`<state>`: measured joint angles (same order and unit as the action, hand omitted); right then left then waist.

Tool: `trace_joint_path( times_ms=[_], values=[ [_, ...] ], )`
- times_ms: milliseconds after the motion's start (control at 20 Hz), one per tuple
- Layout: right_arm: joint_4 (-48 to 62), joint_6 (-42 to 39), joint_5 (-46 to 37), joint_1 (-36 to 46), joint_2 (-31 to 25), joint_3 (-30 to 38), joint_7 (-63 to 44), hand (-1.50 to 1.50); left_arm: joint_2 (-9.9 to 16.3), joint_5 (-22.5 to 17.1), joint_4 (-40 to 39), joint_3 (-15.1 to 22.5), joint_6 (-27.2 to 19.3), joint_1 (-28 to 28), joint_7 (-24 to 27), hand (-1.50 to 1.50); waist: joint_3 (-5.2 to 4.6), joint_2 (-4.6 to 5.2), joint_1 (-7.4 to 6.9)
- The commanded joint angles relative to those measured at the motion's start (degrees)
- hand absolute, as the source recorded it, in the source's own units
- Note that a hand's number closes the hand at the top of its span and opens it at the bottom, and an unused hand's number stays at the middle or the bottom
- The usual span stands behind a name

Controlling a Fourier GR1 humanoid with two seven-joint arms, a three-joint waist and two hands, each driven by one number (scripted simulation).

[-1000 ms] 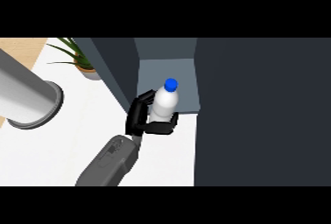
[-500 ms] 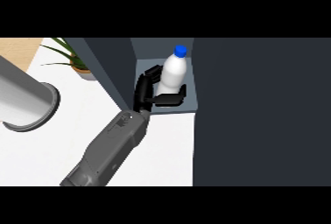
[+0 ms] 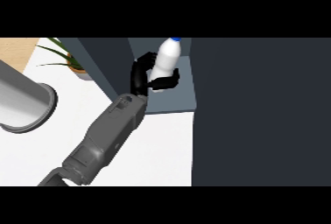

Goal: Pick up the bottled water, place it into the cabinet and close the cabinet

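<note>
The bottled water [image 3: 165, 59] is white with a blue cap, and it leans slightly to the right inside the open cabinet, above the grey shelf floor [image 3: 176, 99]. My left hand [image 3: 139, 75] is shut on the bottle: the palm lies against its left side and black fingers wrap across its lower part. The grey forearm [image 3: 107, 135] runs up from the lower left edge to the cabinet opening. A dark side wall [image 3: 103, 59] borders the opening on the left. The bottle's base is hidden behind my fingers. My right hand does not show.
A broad dark cabinet panel [image 3: 258, 109] fills the right side of the view. A large grey cylinder [image 3: 22, 105] lies on the white counter [image 3: 161, 153] at the left. A potted plant [image 3: 68, 61] stands at the back left beside the cabinet wall.
My left hand has carried the bottle forward into the cabinet opening, and the forearm has stretched farther out. The view has barely shifted, and the cabinet looks about as near as before.
</note>
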<state>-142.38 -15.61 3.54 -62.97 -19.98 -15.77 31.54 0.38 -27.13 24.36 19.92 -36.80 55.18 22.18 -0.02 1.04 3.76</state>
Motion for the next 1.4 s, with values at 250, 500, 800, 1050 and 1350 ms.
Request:
trace_joint_path(
  times_ms=[250, 500, 800, 1050, 1350],
  values=[
    [-1.3, -1.2, 4.4, 0.7, -0.1, 2.4, -0.1, -1.5, 0.9, 5.4, -14.5, 0.7, -9.6, 6.9, 0.5, -1.5, 0.0, 0.52, 0.61],
    [-3.1, -2.0, 5.9, 1.1, -0.5, 2.4, -1.6, -1.5, 1.6, 4.9, -14.8, -1.1, -9.2, 11.0, 2.0, -1.5, -0.06, 0.74, 0.31],
    [-2.6, -3.3, 4.4, -0.9, -1.0, 2.5, -0.3, -1.5, -0.2, -0.9, -5.9, -8.4, -5.5, 8.3, 15.3, 1.5, -0.21, 0.49, 0.44],
    [-4.8, -3.3, 3.0, -1.2, -0.7, 0.7, -1.1, -1.5, -0.4, -4.2, -1.8, -9.3, 9.9, 6.1, 17.6, 1.5, -0.13, -0.35, -0.6],
    [-4.7, -2.0, 2.9, 2.3, 0.3, -0.5, -5.3, -1.5, -0.4, -7.6, -0.8, -6.4, 10.2, 7.3, 16.4, 1.5, -0.03, -0.53, -1.15]
  ],
)
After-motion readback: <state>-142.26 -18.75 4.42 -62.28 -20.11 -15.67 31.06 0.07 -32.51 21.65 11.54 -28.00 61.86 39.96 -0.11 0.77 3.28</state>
